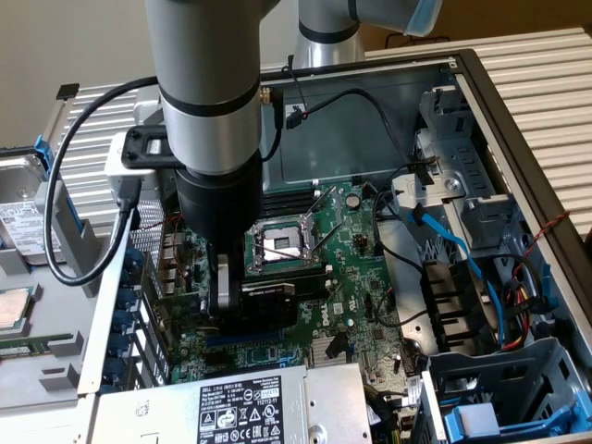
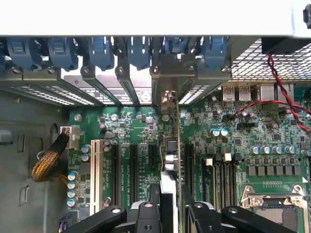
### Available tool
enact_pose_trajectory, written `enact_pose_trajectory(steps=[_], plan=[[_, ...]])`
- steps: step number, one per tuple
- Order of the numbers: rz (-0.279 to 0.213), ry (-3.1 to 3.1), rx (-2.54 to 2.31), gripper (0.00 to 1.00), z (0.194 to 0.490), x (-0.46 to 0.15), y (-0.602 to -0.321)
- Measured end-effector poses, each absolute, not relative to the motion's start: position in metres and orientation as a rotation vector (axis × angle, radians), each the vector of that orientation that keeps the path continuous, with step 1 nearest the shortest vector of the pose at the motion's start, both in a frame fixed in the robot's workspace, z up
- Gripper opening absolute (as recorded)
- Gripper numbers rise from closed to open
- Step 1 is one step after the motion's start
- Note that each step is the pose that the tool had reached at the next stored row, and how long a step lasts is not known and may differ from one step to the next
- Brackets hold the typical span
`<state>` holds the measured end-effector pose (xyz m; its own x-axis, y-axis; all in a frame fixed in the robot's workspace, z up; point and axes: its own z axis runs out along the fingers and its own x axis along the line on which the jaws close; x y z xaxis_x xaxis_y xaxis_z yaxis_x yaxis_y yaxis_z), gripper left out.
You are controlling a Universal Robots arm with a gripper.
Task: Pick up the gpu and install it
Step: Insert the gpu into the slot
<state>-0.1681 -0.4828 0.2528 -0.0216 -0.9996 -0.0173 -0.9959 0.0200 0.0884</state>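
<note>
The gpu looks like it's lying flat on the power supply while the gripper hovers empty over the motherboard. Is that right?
No. The gpu is not on the power supply: the gripper is shut on it, holding it on edge over the motherboard slots, its bracket end toward the rear openings. The wrist view shows this; in the exterior view the card sits below the gripper.

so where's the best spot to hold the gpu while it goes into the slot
Probably by its top edge, from straight above, as the tool is gripping it now. The gpu stands on edge over the motherboard, thin and upright, so only its two flat faces offer pinch surfaces. Its silver bracket end points at the rear slot covers, so that end should stay free.
</note>
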Motion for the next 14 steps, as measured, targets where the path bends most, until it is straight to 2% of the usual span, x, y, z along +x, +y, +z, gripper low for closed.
enact_pose_trajectory(steps=[14], plan=[[-0.116,-2.207,2.162,0.27,0.2517,-0.1682,-0.4829]])
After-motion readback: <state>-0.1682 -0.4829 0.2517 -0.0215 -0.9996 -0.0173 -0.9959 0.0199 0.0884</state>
